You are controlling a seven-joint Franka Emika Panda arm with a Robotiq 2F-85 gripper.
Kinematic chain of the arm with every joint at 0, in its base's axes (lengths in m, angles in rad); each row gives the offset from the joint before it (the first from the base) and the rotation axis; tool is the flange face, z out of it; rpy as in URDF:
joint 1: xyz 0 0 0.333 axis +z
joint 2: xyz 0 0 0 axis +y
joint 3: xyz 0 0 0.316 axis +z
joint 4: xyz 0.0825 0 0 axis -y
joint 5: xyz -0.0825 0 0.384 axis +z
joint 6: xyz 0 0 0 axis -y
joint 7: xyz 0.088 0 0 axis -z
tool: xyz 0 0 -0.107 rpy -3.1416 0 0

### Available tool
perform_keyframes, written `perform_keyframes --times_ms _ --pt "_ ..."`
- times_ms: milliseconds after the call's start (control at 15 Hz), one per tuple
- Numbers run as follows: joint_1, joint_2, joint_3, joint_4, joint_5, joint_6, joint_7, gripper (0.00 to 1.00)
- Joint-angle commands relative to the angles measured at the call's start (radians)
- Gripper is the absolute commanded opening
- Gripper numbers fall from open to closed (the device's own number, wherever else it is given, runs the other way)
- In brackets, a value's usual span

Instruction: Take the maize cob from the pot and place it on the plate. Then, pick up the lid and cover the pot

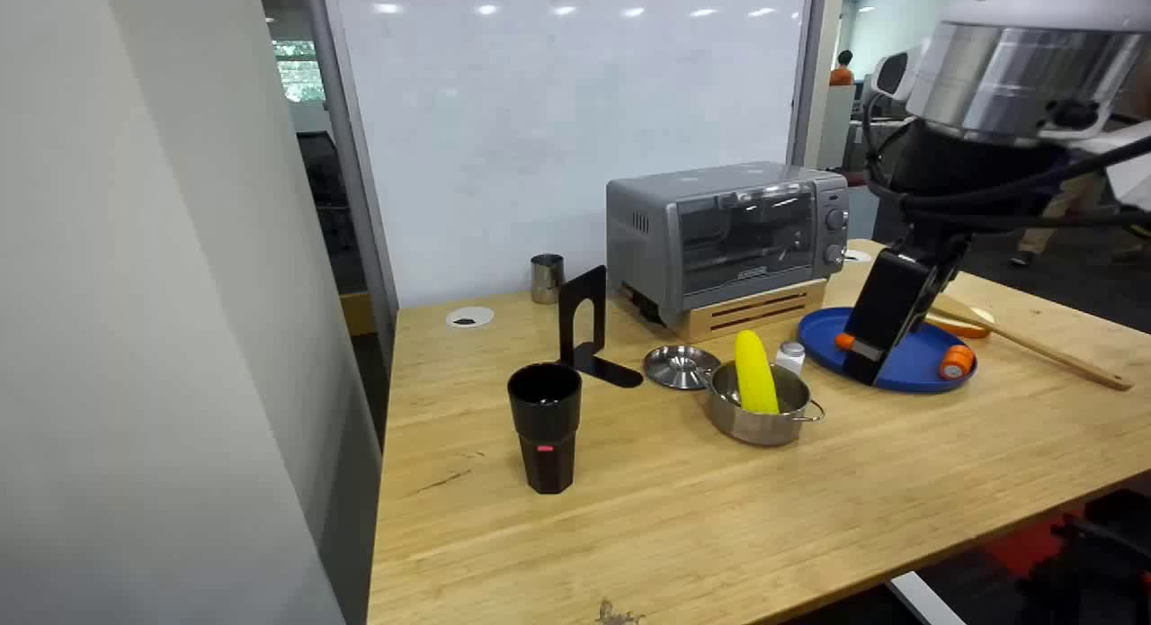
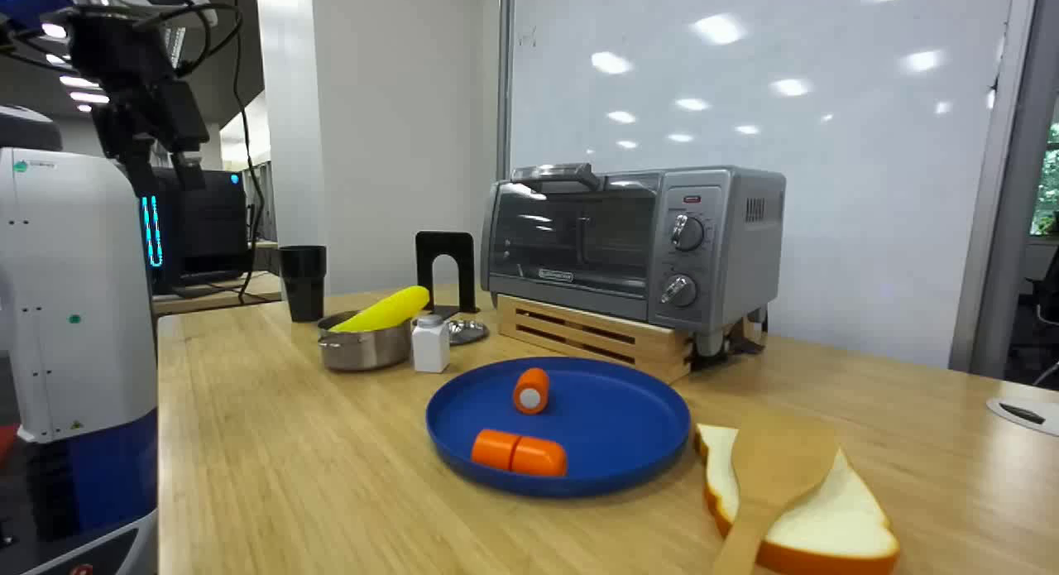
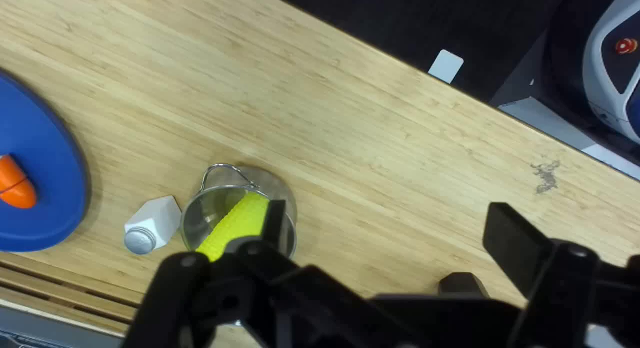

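The yellow maize cob [image 1: 755,373] leans in the steel pot [image 1: 753,427], its upper end above the rim. The cob [image 2: 387,309] and pot [image 2: 368,352] also show in an exterior view. In the wrist view the left finger covers part of the cob [image 3: 237,223] and the pot [image 3: 280,188]. The blue plate [image 2: 616,418] lies apart from the pot and bears orange pieces [image 2: 519,453]. The silver lid [image 1: 679,366] lies flat on the table beside the pot; the gripper hides it in the wrist view. My gripper [image 3: 392,233] is open and empty, high above the table [image 2: 170,174].
A white bottle [image 2: 430,343] stands close beside the pot. A toaster oven [image 1: 728,238] on a wooden stand is behind. A black bookend [image 1: 584,328], black cup [image 1: 546,423] and steel cup [image 1: 547,278] stand nearby. A wooden spatula [image 2: 778,467] lies over bread [image 2: 836,517].
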Motion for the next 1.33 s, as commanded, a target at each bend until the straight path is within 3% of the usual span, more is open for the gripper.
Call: perform_keyframes --times_ms 0,333,733,1000,1267 --pt "0.014 0.002 -0.015 0.001 -0.01 -0.002 0.007 1.0" --pt "-0.075 0.038 -0.047 -0.004 -0.087 0.072 0.058 1.0" --pt "-0.222 0.141 -0.079 0.0 -0.232 0.251 0.142 1.0" --pt "-0.328 0.241 -0.026 0.02 -0.408 0.342 0.347 1.0" --pt "-0.363 0.308 0.012 0.038 -0.636 0.401 0.632 1.0"
